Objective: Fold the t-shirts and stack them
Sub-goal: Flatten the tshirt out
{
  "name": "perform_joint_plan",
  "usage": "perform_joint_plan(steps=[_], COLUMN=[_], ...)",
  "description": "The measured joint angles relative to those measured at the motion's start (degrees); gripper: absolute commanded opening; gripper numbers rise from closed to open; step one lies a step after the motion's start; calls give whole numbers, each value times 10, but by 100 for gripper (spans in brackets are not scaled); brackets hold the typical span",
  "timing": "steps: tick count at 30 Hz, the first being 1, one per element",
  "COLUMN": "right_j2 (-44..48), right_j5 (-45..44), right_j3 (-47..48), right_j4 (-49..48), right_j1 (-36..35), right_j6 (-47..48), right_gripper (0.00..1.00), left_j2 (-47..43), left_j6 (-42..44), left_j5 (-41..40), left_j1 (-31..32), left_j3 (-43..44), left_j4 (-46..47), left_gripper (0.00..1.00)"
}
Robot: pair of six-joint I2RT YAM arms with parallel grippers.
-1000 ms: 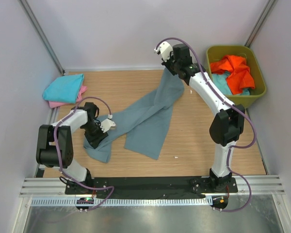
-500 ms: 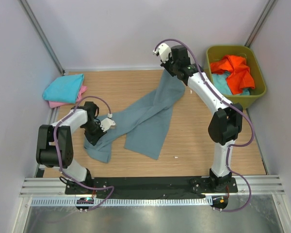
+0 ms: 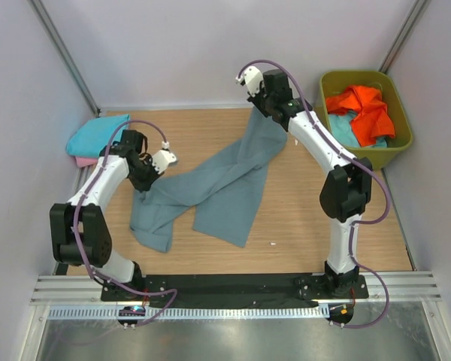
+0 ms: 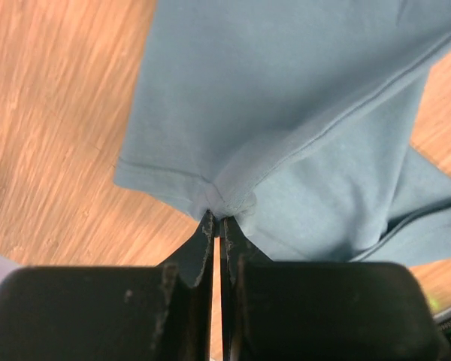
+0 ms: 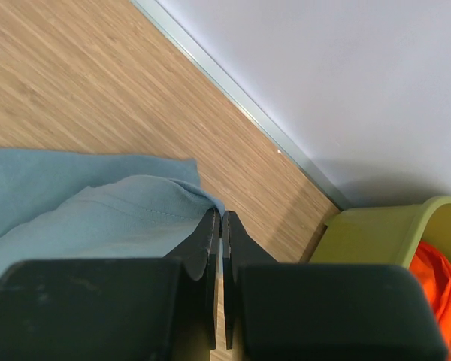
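A large grey-blue t-shirt (image 3: 225,184) stretches diagonally across the wooden table, hanging between both grippers. My left gripper (image 3: 142,186) is shut on a bunched seam corner of it (image 4: 224,201), lifted above the table at the left. My right gripper (image 3: 260,110) is shut on the shirt's far edge (image 5: 135,203) near the back wall. A turquoise t-shirt (image 3: 96,137) lies folded on a pink one (image 3: 126,140) at the far left. An orange t-shirt (image 3: 362,105) and a light blue one (image 3: 344,129) sit in the tub.
The olive-green tub (image 3: 403,135) stands at the back right corner, its rim (image 5: 406,218) showing close to my right gripper. White walls enclose the table on three sides. A metal rail (image 3: 233,289) runs along the near edge.
My left gripper has closed on the grey-blue shirt and risen toward the far left, pulling the cloth with it. The right gripper has stayed about where it was, still gripping.
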State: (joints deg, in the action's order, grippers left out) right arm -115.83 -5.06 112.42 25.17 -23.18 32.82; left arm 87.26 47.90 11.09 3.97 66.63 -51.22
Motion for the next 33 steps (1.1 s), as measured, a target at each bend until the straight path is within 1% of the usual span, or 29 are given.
perform_joint_plan(steps=[3, 5, 7, 10, 12, 15, 17, 20, 26, 33], right_j2=[-2, -5, -11, -19, -19, -9, 10, 45, 136, 265], right_j5=[-19, -33, -46, -54, -54, -50, -51, -48, -40, -17], right_j3=[1, 9, 30, 74, 106, 132, 132, 126, 125, 99], right_j4=[-9, -18, -24, -29, -27, -31, -28, -25, -14, 6], right_j1=[3, 9, 21, 57, 89, 129, 149, 154, 146, 150], right_j6=[-3, -16, -38, -81, -114, -150, -162, -170, -178, -198], right_gripper=[1, 1, 1, 1, 1, 1, 1, 1, 1, 1], left_j2=[9, 24, 51, 107, 125, 127, 127, 120, 85, -2], left_j6=[-14, -33, -58, -107, -133, -164, -177, -191, -199, -226], left_j5=[-1, -1, -1, -1, -1, 1, 7, 12, 3, -21], left_j1=[-8, -26, -50, -94, -111, -118, -114, -102, -72, -27], left_j3=[7, 38, 104, 260, 336, 417, 449, 470, 472, 479], left_j4=[12, 15, 17, 32, 58, 72, 80, 82, 81, 75], left_gripper=[0, 0, 0, 0, 0, 0, 0, 0, 0, 0])
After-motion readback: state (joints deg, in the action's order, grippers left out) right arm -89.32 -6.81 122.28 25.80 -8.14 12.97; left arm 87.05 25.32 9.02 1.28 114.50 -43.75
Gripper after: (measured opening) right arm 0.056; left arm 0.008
